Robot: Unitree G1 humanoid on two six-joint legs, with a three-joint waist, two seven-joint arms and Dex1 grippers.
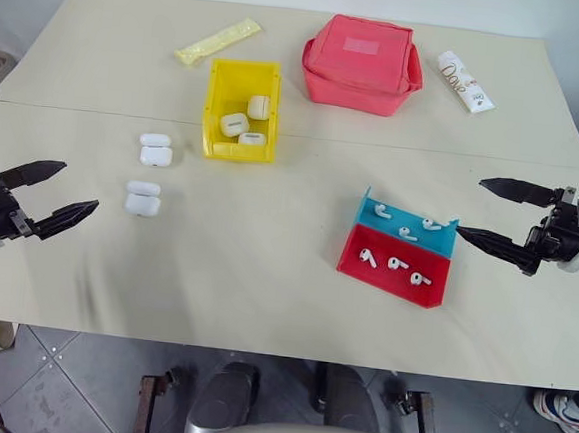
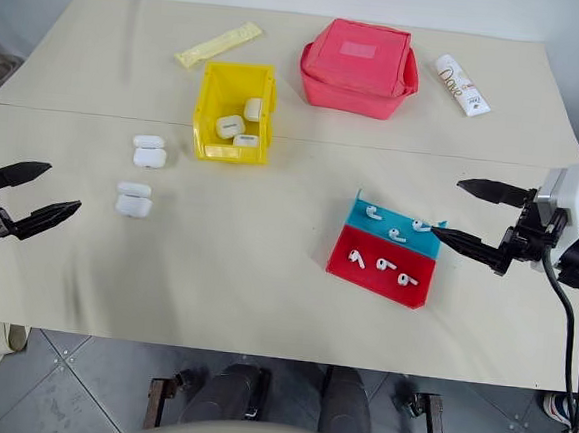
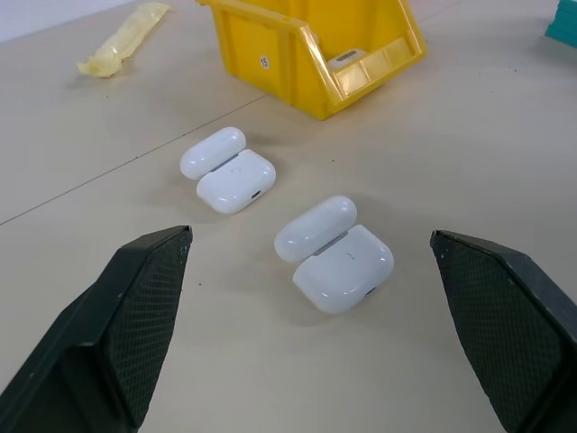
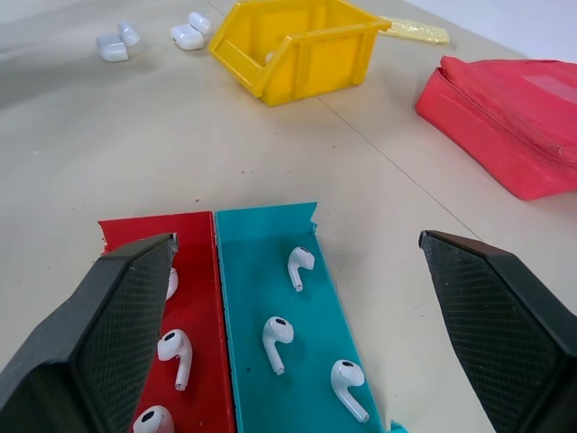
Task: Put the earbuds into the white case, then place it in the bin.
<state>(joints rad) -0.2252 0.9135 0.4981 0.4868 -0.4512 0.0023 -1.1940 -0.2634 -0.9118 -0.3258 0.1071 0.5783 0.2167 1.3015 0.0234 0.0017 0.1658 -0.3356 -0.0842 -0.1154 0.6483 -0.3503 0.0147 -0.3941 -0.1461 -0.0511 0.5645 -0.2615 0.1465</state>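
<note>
Two white cases lie with lids flipped open on the table's left side, one behind the other. My left gripper hovers open just left of the nearer case, holding nothing. Several earbuds lie in the red-and-blue tray at the right. My right gripper stands open beside the tray's right end, empty. The yellow bin sits behind the open cases, with three closed white cases inside.
A pink-red zip pouch stands at the back, right of the bin. A yellow packet lies back left and a white tube back right. Open tabletop stretches between the cases and the tray.
</note>
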